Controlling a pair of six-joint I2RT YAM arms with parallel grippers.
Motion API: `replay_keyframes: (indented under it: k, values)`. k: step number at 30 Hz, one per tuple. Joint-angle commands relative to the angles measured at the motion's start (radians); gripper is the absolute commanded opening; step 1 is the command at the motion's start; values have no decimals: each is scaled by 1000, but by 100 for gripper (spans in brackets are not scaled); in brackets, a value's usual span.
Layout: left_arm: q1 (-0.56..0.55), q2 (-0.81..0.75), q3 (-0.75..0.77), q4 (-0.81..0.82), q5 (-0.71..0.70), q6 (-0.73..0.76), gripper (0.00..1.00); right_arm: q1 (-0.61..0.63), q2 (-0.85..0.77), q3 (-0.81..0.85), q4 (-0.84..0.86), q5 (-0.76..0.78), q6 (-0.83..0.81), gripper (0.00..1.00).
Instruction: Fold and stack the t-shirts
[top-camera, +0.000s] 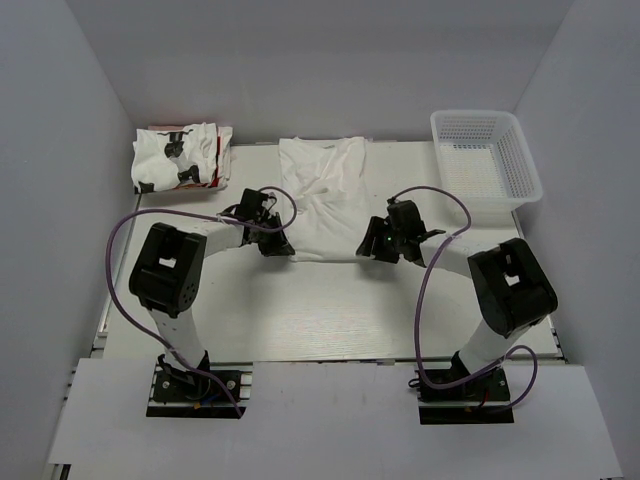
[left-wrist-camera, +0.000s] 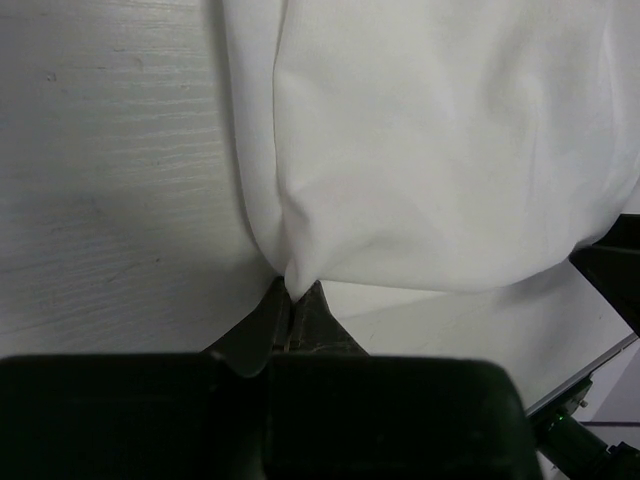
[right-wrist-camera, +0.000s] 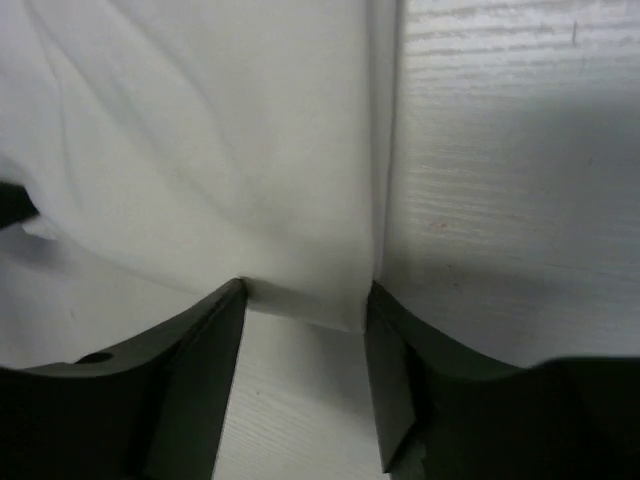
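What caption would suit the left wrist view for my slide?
Left gripper shut on a corner of the white t-shirt, which lies on the pale table.

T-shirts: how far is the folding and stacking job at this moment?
Done: a folded pile of printed shirts sits at the far left. In hand: a white shirt lies mid-table; the left claw is shut on its near left corner, and the right claw stands open around the near right corner. Left: fold this shirt and stack it on the pile.
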Motion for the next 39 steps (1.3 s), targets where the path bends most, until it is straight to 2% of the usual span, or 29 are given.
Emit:
replay_keyframes:
  k: [1, 2, 3, 4, 5, 10, 11, 16, 20, 25, 32, 39]
  values:
    - [-7, -10, -51, -102, -51, 17, 0, -6, 43, 13, -27, 3, 16, 52]
    - [-7, -22, -51, -102, -51, 17, 0, -6, 43, 11, -29, 3, 16, 37]
    - [-7, -22, -60, -102, -51, 17, 0, -9, 36, 7, -34, 1, 15, 13]
    - [-7, -36, -69, -102, -40, 17, 0, -1, 19, 3, -35, 4, 18, 3]
    - [-7, -49, -69, -102, -40, 8, 0, -1, 8, -6, -37, 6, 4, 0]
    - [-62, -260, -192, -146, -58, 17, 0, 11, -138, -56, -113, -62, -50, 0]
    - [-79, -298, -219, -157, -58, 17, 0, 19, -156, -65, -141, -122, -61, 0]
    - [-114, -494, -250, -243, -69, -6, 0, 45, -395, -109, -262, -189, -74, 0]
    - [-142, -629, -193, -316, -69, -18, 0, 51, -472, 34, -441, -192, -122, 0]
    - [-142, -773, -141, -346, -87, -41, 0, 48, -497, 166, -509, -200, -153, 0]
    - [-142, -786, -71, -330, -218, -62, 0, 42, -425, 259, -434, -197, -122, 0]
    - [-128, -672, 69, -367, -431, -128, 0, 37, -292, 417, -377, -122, -79, 0]
